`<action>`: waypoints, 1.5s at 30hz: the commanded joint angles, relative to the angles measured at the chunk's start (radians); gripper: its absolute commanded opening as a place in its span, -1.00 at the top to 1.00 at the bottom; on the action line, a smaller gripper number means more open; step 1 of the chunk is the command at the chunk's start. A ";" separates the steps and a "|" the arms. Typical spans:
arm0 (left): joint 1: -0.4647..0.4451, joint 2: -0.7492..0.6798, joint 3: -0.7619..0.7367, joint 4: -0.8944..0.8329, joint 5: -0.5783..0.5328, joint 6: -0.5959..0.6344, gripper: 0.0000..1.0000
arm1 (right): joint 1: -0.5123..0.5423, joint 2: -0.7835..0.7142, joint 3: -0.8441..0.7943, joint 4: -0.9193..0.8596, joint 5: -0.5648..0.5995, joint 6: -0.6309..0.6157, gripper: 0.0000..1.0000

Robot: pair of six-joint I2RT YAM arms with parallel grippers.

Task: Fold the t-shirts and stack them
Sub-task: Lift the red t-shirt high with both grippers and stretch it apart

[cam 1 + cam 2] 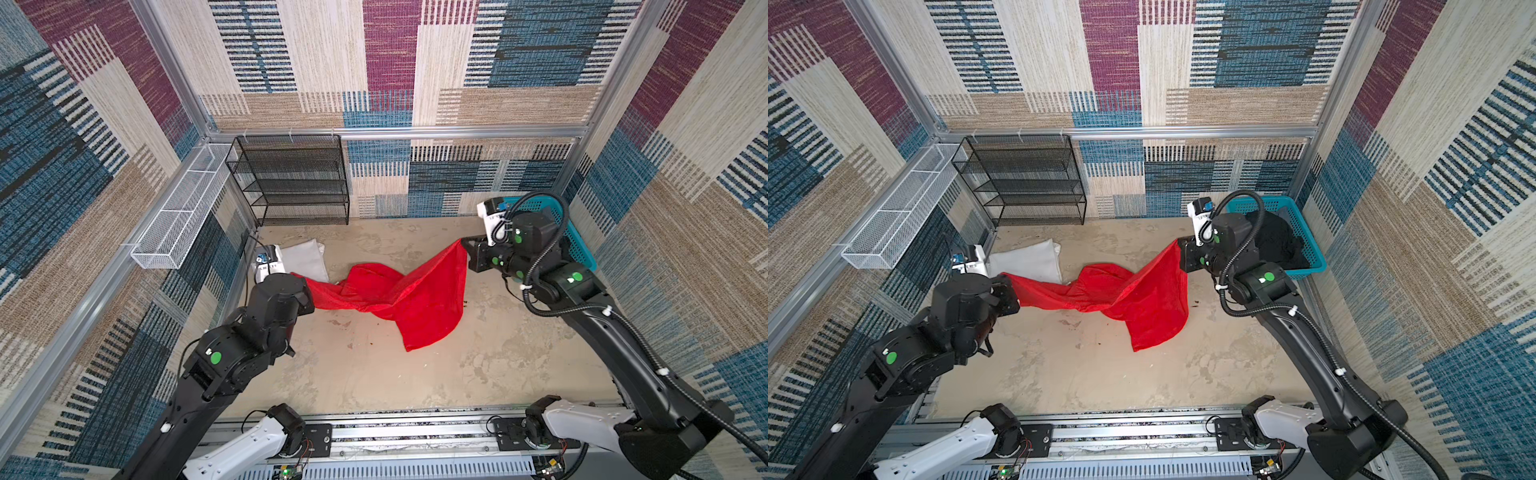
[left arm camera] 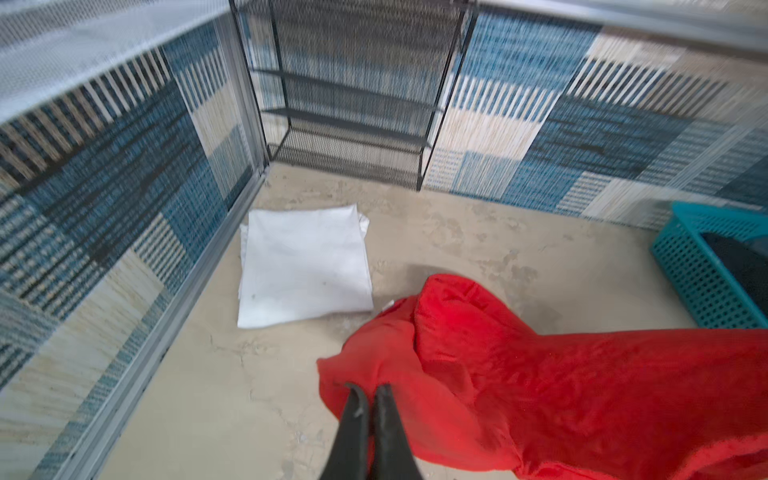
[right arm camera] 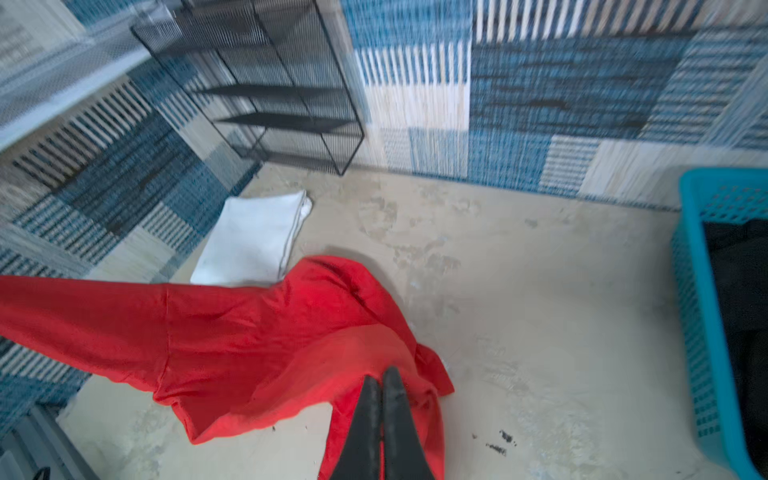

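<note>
Beige tabletop [image 1: 374, 374], left tool [image 2: 369, 388] and right tool [image 3: 381, 372] clamped on red t-shirt [image 1: 415, 299], white t-shirt [image 1: 305, 262] just beside, teal basket [image 3: 688, 299] near

red t-shirt [image 1: 415, 299]: thin bright cloth, softly creased, faint sheen on the folds
white t-shirt [image 2: 305, 266]: matt cloth, smooth and flat, faintly smudged
black t-shirt [image 1: 1279, 249]: matt dark cloth, rumpled; weave too dark to tell
basket [image 1: 1308, 271]: teal plastic, gridded holes, slight gloss
table [image 1: 374, 374]: beige, matt, blotchy like worn plaster
rack [image 1: 291, 178]: black metal mesh, matt
tray [image 1: 178, 212]: white-coated wire mesh
walls [image 1: 395, 62]: rough woven textile, carpet-like
frame rails [image 1: 415, 132]: bare metal, dull shine
left tool [image 2: 369, 388], right tool [image 3: 381, 376]: black, matt, lightly scuffed
</note>
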 commanded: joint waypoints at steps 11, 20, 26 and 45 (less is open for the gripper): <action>0.005 0.136 0.616 0.068 -0.049 0.383 1.00 | -0.002 -0.057 0.502 -0.237 0.081 0.013 1.00; 0.004 0.180 0.932 0.097 0.058 0.458 1.00 | -0.002 -0.063 0.786 -0.279 0.019 0.022 1.00; 0.004 0.238 1.075 0.140 0.076 0.518 1.00 | -0.001 -0.071 0.807 -0.254 0.096 0.022 1.00; 0.003 0.236 1.134 0.198 0.293 0.524 1.00 | -0.001 -0.112 0.833 -0.158 -0.090 0.031 1.00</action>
